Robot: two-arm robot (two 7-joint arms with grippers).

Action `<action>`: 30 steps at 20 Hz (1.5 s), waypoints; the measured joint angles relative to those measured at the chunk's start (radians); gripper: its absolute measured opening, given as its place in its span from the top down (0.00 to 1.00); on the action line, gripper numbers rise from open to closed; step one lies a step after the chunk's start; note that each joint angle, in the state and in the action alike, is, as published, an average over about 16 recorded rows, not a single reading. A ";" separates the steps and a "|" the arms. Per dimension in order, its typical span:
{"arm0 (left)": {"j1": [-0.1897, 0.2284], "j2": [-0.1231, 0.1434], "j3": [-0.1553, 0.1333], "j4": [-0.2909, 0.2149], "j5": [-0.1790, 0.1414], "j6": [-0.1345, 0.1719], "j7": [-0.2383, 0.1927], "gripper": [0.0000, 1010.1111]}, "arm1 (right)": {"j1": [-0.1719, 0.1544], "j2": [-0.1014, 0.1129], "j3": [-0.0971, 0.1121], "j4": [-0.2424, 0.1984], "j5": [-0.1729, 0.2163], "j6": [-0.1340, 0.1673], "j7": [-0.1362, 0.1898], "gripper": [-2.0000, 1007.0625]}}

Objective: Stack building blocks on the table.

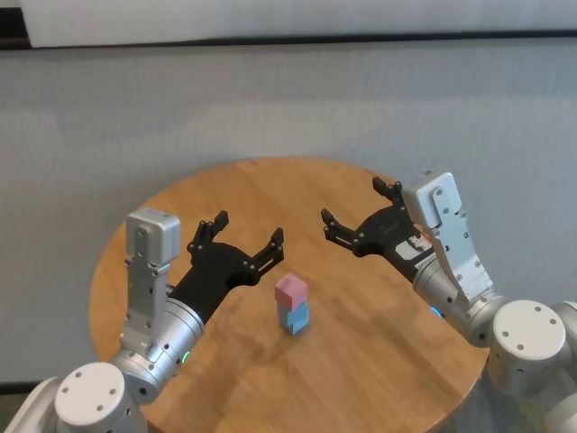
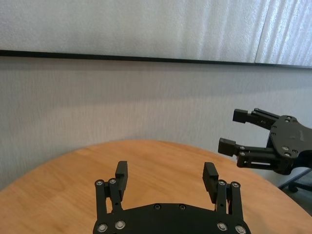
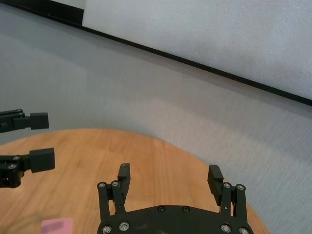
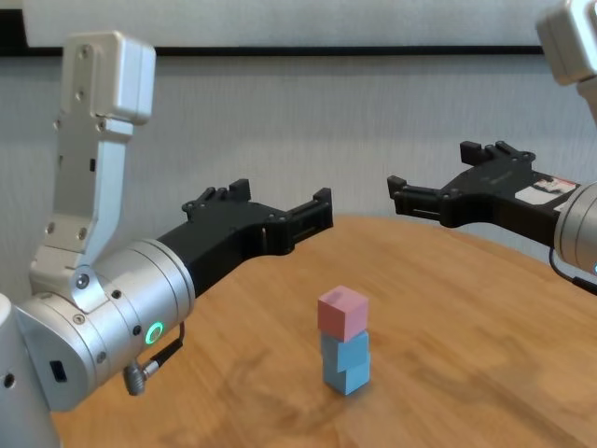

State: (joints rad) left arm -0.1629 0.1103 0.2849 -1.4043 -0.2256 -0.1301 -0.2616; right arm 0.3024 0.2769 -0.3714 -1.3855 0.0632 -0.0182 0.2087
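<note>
A small tower stands near the middle of the table (image 1: pixel 370 361): a pink block (image 1: pixel 290 289) sits on top of light blue blocks (image 1: pixel 294 317). The chest view shows the pink cube (image 4: pixel 342 312) over two blue ones (image 4: pixel 346 364), slightly twisted against each other. My left gripper (image 1: pixel 248 230) hovers open and empty above the table, just left of and behind the tower. At the right, my right gripper (image 1: pixel 353 203) hangs open and empty, farther back. Neither touches the tower. A corner of the pink block (image 3: pixel 56 226) shows in the right wrist view.
The round wooden table's far edge (image 2: pixel 161 142) curves in front of a grey wall. Both grippers face each other across the tower, the left gripper (image 4: pixel 280 194) and the right gripper (image 4: pixel 431 170) at about the same height above it.
</note>
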 joint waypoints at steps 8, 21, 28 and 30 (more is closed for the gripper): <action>-0.012 0.012 0.008 0.012 -0.001 -0.004 -0.019 0.01 | -0.024 -0.008 0.033 -0.032 -0.017 0.028 -0.015 0.00; -0.030 0.042 0.007 0.018 -0.001 -0.002 -0.027 0.01 | -0.053 -0.024 0.074 -0.075 -0.060 0.102 -0.033 0.00; -0.032 0.048 0.004 0.011 0.008 0.017 -0.015 0.01 | -0.055 -0.032 0.082 -0.075 -0.062 0.114 -0.017 0.00; -0.033 0.048 0.004 0.009 0.010 0.022 -0.012 0.01 | -0.055 -0.034 0.084 -0.074 -0.062 0.115 -0.014 0.00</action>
State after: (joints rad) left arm -0.1955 0.1587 0.2886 -1.3952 -0.2155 -0.1084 -0.2737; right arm 0.2474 0.2434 -0.2875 -1.4594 0.0013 0.0971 0.1946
